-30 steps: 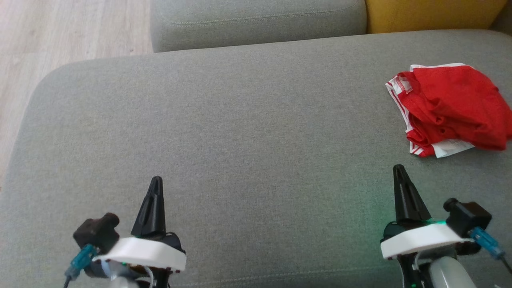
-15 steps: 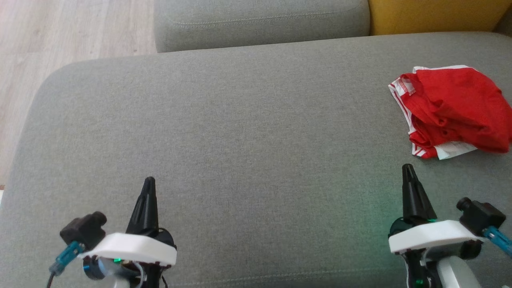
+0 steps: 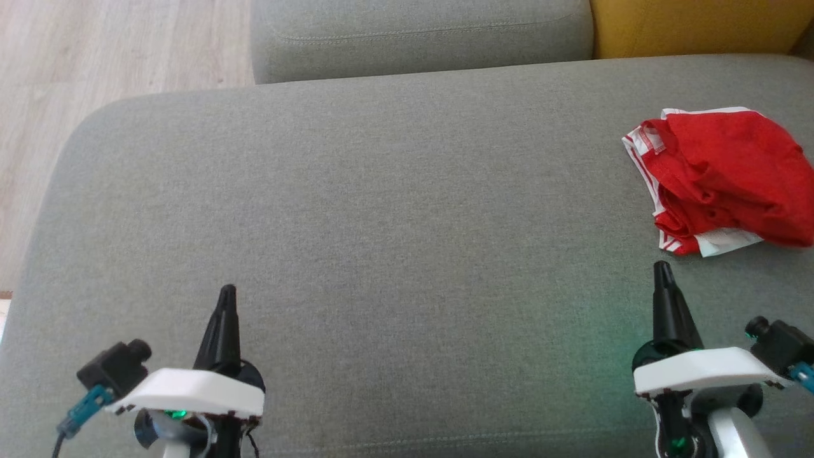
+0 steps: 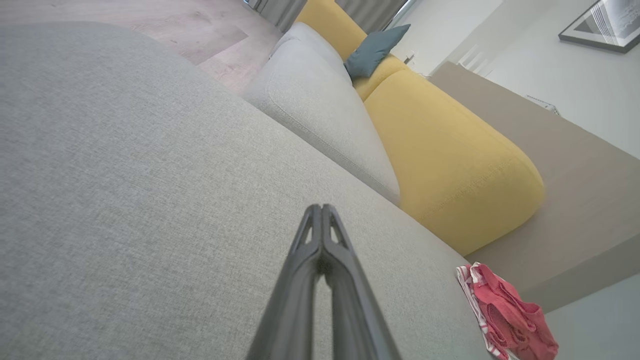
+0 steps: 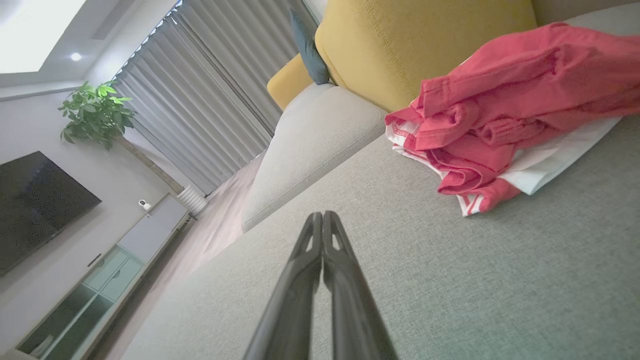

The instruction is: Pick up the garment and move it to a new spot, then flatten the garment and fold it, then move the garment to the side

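Here the garment [image 3: 725,181], red with white striped trim, lies in a crumpled heap on the far right part of the grey seat [image 3: 381,191]. A white piece pokes out from under its near edge, and its right side runs to the border of the head view. Nothing holds it. The right gripper [image 3: 662,267] sits at the lower right, pointing up the view, its tip near the garment's near left corner but apart from it. In the right wrist view a strip of bare seat lies between the two, with the garment ahead and off to the right. Its fingers [image 5: 292,300] are pressed together along their length and grasp nothing. The left gripper [image 3: 227,294] is at the lower left over the near part of the seat, well apart from the garment, which shows small at the far edge of the seat in the left wrist view. Its fingers are likewise clenched on nothing, tips meeting. Whether either tip touches the seat I cannot tell. Beyond the seat stands a grey cushion [image 3: 420,32] with a yellow cushion [image 3: 693,25] just beside it on the right, and a blue pillow [image 4: 375,45] farther along. Pale wood floor [image 3: 95,51] shows at the upper left. The right wrist view also takes in grey curtains [image 5: 220,85], a plant [image 5: 97,107], a dark TV [image 5: 35,200] and a low cabinet [image 5: 100,270].
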Tool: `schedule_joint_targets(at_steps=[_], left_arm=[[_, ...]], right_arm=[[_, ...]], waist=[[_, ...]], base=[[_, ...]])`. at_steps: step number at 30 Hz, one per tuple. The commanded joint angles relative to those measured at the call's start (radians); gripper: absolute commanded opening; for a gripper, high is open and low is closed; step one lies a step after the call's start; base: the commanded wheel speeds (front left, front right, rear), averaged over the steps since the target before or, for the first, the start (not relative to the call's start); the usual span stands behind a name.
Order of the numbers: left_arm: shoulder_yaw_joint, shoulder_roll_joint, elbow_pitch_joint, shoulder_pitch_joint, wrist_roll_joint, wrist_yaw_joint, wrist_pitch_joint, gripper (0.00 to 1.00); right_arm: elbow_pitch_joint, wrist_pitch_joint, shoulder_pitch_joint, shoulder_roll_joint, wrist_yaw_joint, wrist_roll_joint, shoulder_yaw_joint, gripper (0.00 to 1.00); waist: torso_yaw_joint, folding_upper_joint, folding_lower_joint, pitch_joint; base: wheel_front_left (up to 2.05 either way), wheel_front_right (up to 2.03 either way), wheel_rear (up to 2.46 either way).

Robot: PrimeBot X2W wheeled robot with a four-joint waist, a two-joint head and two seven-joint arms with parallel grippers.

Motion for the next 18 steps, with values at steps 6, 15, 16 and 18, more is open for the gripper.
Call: schedule_joint_targets(at_steps=[6,15,16,18], left_arm=[[0.035,0.016,-0.021,-0.06,-0.083,-0.017,0.019,0.0],[0.053,0.018,-0.01,-0.068,-0.168,-0.028,0.04,0.0],[0.056,0.018,-0.009,-0.068,-0.178,-0.029,0.043,0.0],[0.06,0.019,-0.006,-0.07,-0.199,-0.032,0.049,0.0]], right_arm=[[-0.03,0.019,-0.049,-0.019,0.003,0.093,-0.008,0.0],[-0.029,0.038,-0.051,-0.021,0.003,0.184,-0.018,0.0],[-0.029,0.041,-0.052,-0.021,0.003,0.195,-0.02,0.0],[-0.029,0.046,-0.052,-0.021,0.003,0.218,-0.023,0.0]], waist=[[0.005,0.0,0.0,-0.002],[0.01,0.0,0.0,-0.003],[0.011,0.0,0.0,-0.004],[0.012,0.0,0.0,-0.004]], base=[[0.0,0.0,0.0],[0.0,0.0,0.0],[0.0,0.0,0.0],[0.0,0.0,0.0]])
